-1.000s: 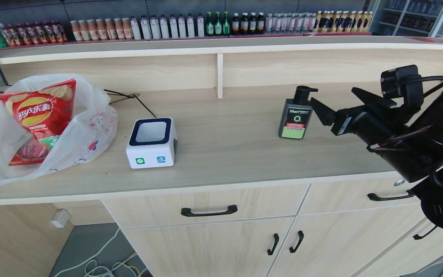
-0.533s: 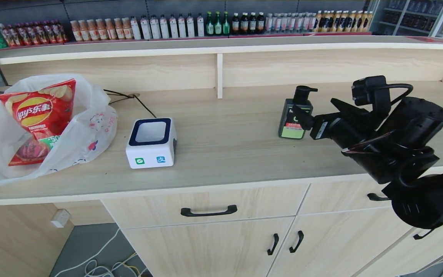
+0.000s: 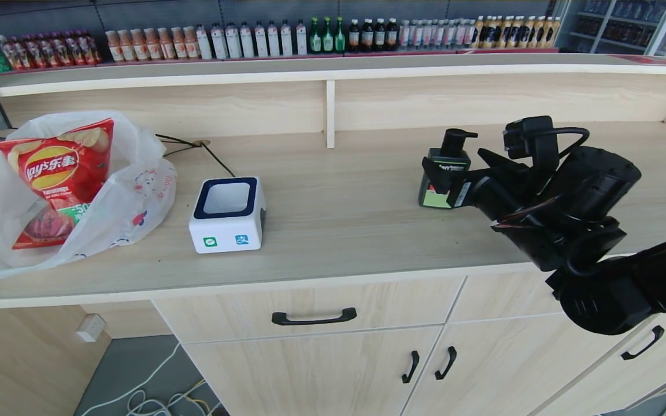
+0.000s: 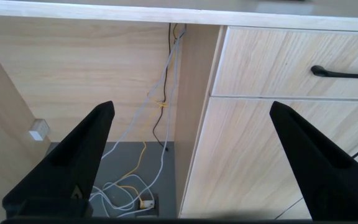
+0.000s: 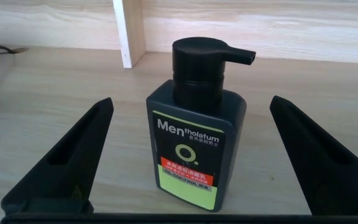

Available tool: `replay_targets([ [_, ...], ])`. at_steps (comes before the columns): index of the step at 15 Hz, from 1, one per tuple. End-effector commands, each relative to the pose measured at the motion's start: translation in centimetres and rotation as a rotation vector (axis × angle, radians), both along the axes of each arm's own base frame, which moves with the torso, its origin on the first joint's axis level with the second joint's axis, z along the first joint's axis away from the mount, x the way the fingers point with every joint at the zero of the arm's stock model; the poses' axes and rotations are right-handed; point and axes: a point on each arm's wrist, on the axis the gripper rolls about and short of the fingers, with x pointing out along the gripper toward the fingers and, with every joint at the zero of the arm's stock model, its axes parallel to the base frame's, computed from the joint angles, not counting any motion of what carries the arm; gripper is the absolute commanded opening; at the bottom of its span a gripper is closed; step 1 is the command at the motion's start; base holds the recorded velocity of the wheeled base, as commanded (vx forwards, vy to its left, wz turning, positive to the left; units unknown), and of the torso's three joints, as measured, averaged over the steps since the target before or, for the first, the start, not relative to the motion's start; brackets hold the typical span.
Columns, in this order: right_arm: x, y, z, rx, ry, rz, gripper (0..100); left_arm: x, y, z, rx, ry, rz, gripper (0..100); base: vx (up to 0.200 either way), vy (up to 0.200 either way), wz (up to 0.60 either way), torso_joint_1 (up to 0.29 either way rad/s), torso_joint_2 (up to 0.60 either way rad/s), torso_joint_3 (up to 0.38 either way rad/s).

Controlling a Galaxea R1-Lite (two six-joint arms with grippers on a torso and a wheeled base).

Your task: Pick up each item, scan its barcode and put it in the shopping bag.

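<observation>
Fingers (image 5: pixel 67 163) of the right tool (image 5: pixel 191 104) are standing wide apart, holding nothing, and the tool is hovering low over the worktop (image 3: pixel 339 231) with its opening aimed level at the pump bottle (image 5: pixel 194 155). The bottle is sitting straight ahead of the tool, centred on the line between the two fingers, with clear gaps on both sides. Whether the fingertips are already passing its front face I cannot tell, though in the head view the nearer finger is overlapping the bottle's lower body.

The bottle is standing upright on the worktop, so its long axis is running vertically, square to the line along which the fingers would close. Its broad labelled face is turning toward the tool, so by my reading the fingers are lining up with its two narrow sides. The pump spout is pointing toward the robot's right, across the tool's line of approach and above finger height.

Farther out, well off to the robot's left of the tool, the scanner (image 3: pixel 228 214) is sitting on the same worktop, and beyond it the shopping bag (image 3: pixel 136 196) is lying open with a crisp packet (image 3: pixel 55 173) inside.

The left tool (image 4: pixel 191 106) is hovering in front of the worktop edge facing the cabinet fronts (image 4: pixel 272 62), fingers apart, so the right arm is clearly the nearer one
</observation>
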Motion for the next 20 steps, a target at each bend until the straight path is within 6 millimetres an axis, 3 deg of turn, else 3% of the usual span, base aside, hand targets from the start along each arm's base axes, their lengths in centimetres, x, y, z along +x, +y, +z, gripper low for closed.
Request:
replay_targets([
  [1,0.3,0.1,0.0,0.001,-0.004,0.0,100,0.0,0.0,0.0,0.0,0.0,-0.001,100,0.0,0.0,0.0,0.0,0.0,0.0],
  [20,3.3,1.0,-1.9,0.002,0.026,-0.046,100,0.0,0.0,0.0,0.0,0.0,0.001,100,0.0,0.0,0.0,0.0,0.0,0.0],
])
